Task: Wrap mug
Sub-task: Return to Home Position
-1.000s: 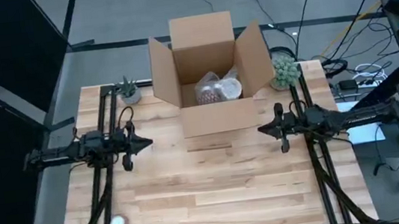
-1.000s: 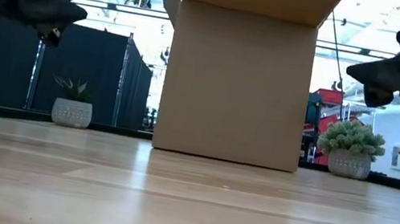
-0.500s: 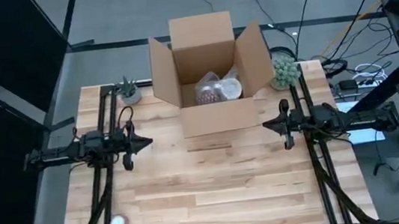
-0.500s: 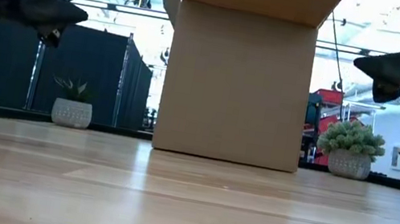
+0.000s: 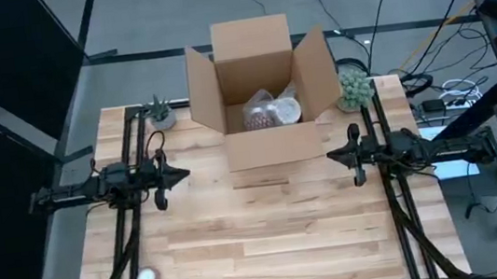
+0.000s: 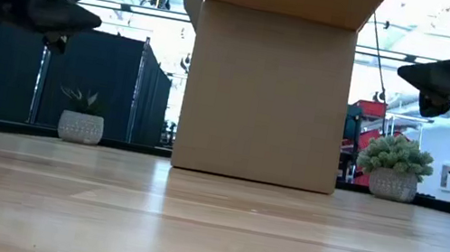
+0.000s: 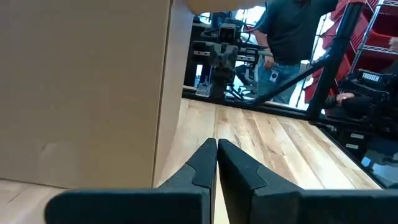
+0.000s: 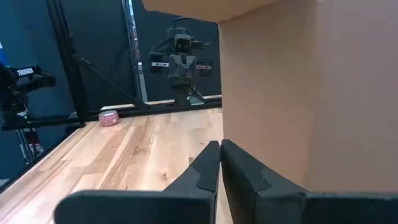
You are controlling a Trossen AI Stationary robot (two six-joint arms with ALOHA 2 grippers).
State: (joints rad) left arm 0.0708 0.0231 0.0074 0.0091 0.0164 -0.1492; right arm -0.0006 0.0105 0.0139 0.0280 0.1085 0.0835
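Homing: my left gripper [image 5: 180,175] and right gripper [image 5: 332,156] closed, empty.
They flank the open brown cardboard box [image 5: 268,147]; bubble-wrapped mugs [image 5: 271,111] lie inside. I judge a level retreat, clear of its flaps, best.

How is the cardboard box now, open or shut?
Open: the cardboard box has its flaps spread, and wrapped mugs show inside.

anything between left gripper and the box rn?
Nothing. In the high view, the table between the left gripper and the cardboard box is bare wood; the gripper hangs off the box's front left corner.
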